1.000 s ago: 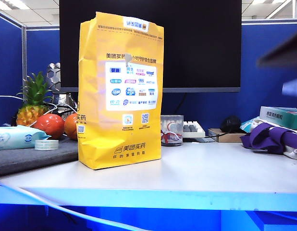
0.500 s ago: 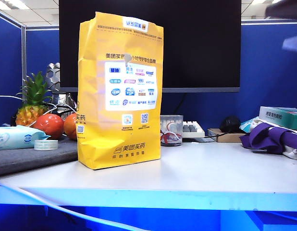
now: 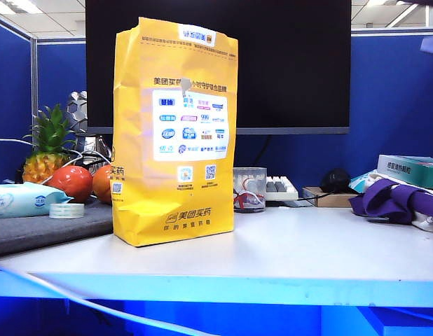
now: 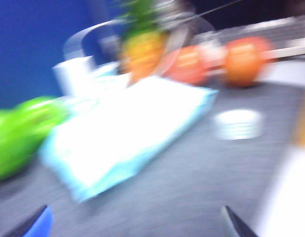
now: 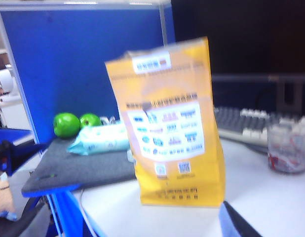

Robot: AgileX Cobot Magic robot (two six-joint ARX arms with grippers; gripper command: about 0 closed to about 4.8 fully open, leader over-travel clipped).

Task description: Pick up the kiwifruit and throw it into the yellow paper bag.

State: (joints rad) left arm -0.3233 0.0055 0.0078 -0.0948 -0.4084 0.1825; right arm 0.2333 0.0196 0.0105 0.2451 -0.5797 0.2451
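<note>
**Right arm raised, kiwifruit in view**

Change: a second ago a dark arm shape hung in the upper right of the exterior view. Now only a sliver is left at that corner, so the arm has pulled up and away from the yellow paper bag point(image 3: 174, 133). The bag stands upright on the white table point(image 3: 307, 245), same spot, top open.

The kiwifruit shows in both wrist views. It is still on the grey mat, not inside the bag.

Right gripper point(image 5: 142, 233): one finger point(image 5: 236, 222) shows just in front of the bag. The jaws are spread wide with nothing between them.

Left gripper point(image 4: 133, 228): both tips are far apart and empty, over the grey mat point(image 3: 55, 227) left of the bag. That view is blurred.

Around the bag:
- black monitor point(image 3: 286, 63) behind it
- purple cloth point(image 3: 395, 199) far right of it
- wipes pack point(image 3: 24, 199) left of it
- pineapple point(image 3: 48, 150) and red-orange fruits point(image 3: 73, 182) behind-left
- two green fruits point(image 5: 67, 124) left of it, shiny, the kiwifruit
- clear cup point(image 3: 249, 189) just right-behind
- tape roll point(image 3: 67, 210) left

Nothing blocks the bag mouth.
</note>
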